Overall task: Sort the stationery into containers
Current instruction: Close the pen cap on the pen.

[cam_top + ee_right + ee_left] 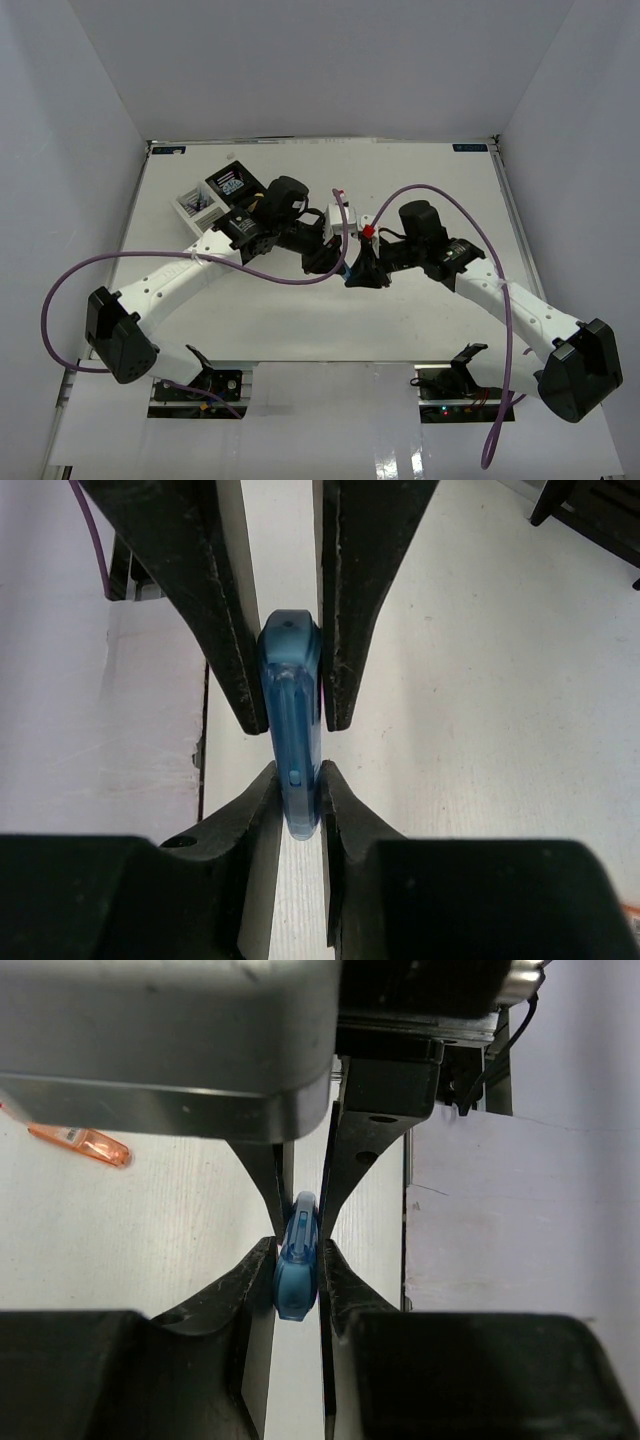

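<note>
The blue highlighter (pixel 295 1285) is held over the table (pixel 300 330), near its centre, gripped by both tools at once. The left gripper (pixel 297 1258) is almost fully closed, with its fingers clamped on one end of the barrel. The right gripper (pixel 298 780) is closed to the same degree on the other end. The two pairs of jaws face each other tip to tip. An orange highlighter (pixel 85 1143) lies flat on the table. The containers (pixel 213 196) stand at the far left, well apart from both grippers.
</note>
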